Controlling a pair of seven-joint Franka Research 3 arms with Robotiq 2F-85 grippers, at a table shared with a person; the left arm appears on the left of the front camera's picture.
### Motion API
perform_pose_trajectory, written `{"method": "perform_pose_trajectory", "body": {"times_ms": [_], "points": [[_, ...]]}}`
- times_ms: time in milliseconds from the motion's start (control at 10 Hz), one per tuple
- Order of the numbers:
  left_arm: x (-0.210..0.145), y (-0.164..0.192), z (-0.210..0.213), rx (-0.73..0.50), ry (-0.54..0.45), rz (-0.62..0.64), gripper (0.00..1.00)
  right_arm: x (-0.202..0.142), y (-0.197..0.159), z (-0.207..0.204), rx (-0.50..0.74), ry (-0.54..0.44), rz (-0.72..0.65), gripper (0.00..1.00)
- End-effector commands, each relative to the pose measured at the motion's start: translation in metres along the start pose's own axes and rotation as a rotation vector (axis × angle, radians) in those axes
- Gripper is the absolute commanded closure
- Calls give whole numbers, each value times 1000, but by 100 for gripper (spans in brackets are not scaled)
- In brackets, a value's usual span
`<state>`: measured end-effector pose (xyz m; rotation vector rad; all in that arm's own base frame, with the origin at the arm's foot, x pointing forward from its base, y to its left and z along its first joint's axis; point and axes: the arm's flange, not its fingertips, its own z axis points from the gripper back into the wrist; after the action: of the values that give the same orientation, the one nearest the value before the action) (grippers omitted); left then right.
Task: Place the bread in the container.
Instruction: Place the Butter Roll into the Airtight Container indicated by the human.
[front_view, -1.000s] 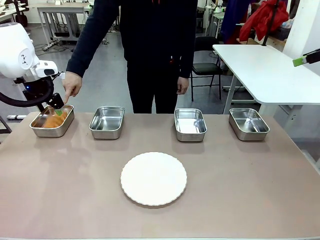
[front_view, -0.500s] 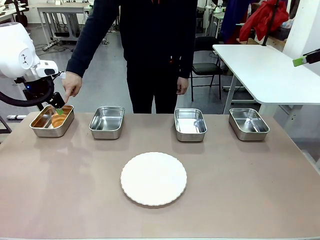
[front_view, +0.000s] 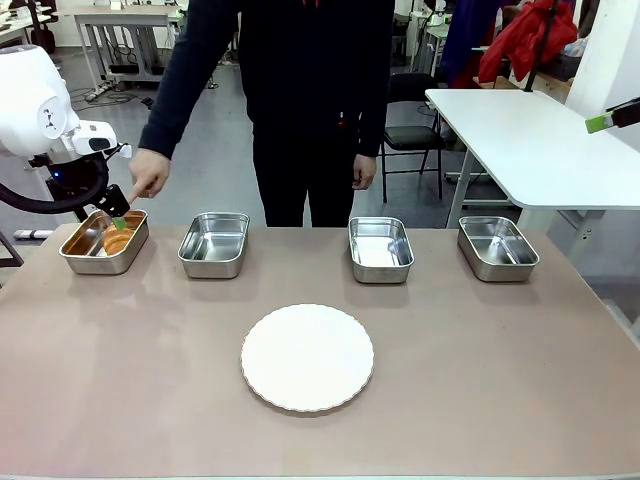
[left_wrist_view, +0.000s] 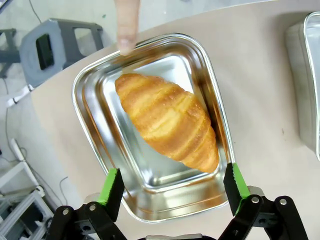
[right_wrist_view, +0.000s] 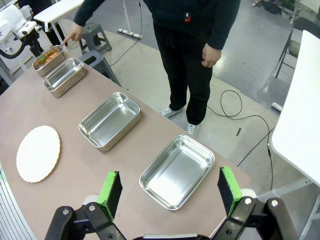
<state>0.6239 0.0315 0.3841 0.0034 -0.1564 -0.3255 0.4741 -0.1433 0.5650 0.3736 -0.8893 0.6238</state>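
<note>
The bread (left_wrist_view: 167, 120), a golden-brown ridged croissant, lies loose and diagonal inside the far-left steel container (left_wrist_view: 95, 130). My left gripper (left_wrist_view: 173, 185) hovers just above it, open, with its green pads apart and touching nothing. In the front view the same gripper (front_view: 113, 211) hangs over the far rim of that container (front_view: 80, 262), with the bread (front_view: 118, 240) below it. The person's hand (front_view: 148, 180) points down at this container, and a fingertip (left_wrist_view: 126, 25) shows by its far rim. My right gripper (right_wrist_view: 169, 189) is open, high up, well to the right of the far-right pan (right_wrist_view: 177, 172).
Three other steel pans (front_view: 214, 243) (front_view: 380, 248) (front_view: 497, 247) stand in a row along the far side. A round white plate (front_view: 307, 357) sits mid-table. The person stands behind the table's middle. A white side table (front_view: 530, 140) is at the right.
My left gripper has opened fully above the bread, which now lies free in the container. The person's pointing hand has shifted slightly right.
</note>
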Motion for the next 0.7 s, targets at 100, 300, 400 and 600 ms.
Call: {"method": "perform_pose_trajectory", "body": {"times_ms": [100,300,400,600], "points": [[0,0,0,0,0,0,0,2,1,0,5,-11,2,0],[-14,-29,52,43,-68,11,0,2,1,0,5,-11,2,0],[-27,-47,78,66,-107,5,0,2,1,0,5,-11,2,0],[-72,-88,117,125,-199,-5,0,2,1,0,5,-11,2,0]]}}
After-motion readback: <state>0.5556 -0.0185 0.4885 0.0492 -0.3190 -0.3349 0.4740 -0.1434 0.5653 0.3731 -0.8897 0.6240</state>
